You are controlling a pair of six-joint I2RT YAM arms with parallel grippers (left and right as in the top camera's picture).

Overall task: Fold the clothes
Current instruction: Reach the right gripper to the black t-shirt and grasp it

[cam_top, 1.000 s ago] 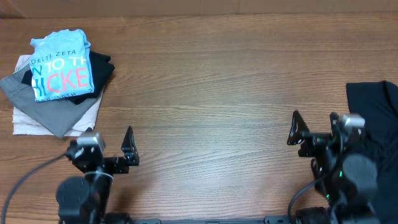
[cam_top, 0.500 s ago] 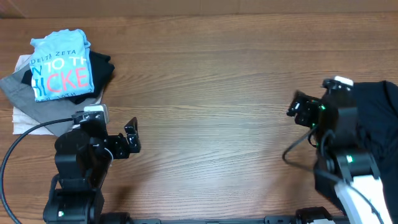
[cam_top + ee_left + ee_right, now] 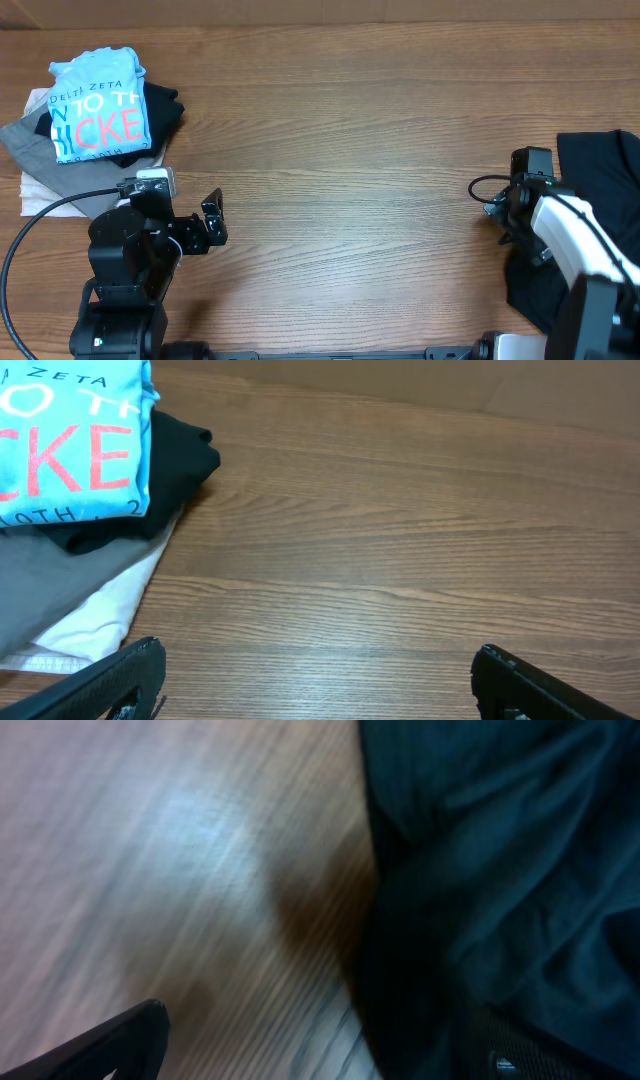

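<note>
One black T-shirt [image 3: 598,168] (crumpled) beside right pincer [image 3: 318,1052]

Folded light blue T-shirt [image 3: 98,105] atop grey garment [image 3: 70,175], white garment [image 3: 40,200]; wooden table [image 3: 350,150].

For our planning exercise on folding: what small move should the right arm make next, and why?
Probably lower the open right gripper and close on the edge of the black T-shirt. The shirt lies crumpled on the table at right, its edge sits between the empty, open jaws, and it needs spreading mid-table.
</note>
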